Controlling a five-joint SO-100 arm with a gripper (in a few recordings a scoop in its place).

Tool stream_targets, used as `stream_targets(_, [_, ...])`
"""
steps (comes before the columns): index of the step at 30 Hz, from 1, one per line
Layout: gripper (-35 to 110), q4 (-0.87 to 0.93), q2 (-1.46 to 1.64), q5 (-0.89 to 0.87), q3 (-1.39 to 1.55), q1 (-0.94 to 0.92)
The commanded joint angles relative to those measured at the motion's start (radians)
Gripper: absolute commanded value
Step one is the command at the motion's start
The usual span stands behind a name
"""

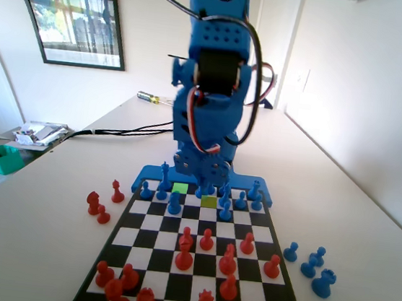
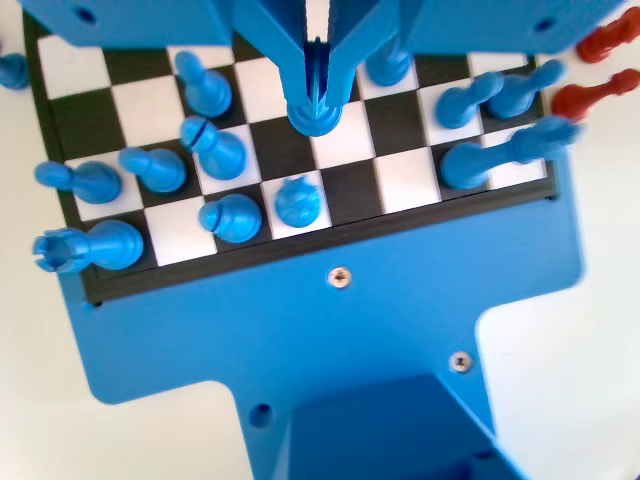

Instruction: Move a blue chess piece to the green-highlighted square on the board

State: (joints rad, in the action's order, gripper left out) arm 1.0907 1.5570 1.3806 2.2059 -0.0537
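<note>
The blue arm's gripper (image 1: 207, 183) hangs low over the far rows of the board (image 1: 261, 234), among the blue pieces. In the wrist view the jaws of the gripper (image 2: 317, 88) meet in a narrow V and are shut on a blue chess piece (image 2: 315, 117), held above the squares near the board's (image 2: 392, 186) back rows. The green-highlighted square (image 1: 180, 188) lies in the far row, just left of the gripper in the fixed view, with no piece on it. A duller olive square (image 1: 210, 202) sits just in front of the gripper.
Several blue pieces (image 2: 222, 150) stand close around the gripper. Red pieces (image 1: 207, 240) fill the near half of the board. Loose red pieces (image 1: 95, 202) lie left of the board and loose blue ones (image 1: 313, 263) right of it. A green box (image 1: 0, 158) sits far left.
</note>
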Motion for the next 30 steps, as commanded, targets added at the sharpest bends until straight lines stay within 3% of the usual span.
stream_targets(1, [1, 0.077, 0.1, 0.051, -0.06, -0.061])
stream_targets(30, [1, -0.051, 0.106, 0.199, 0.164, -0.262])
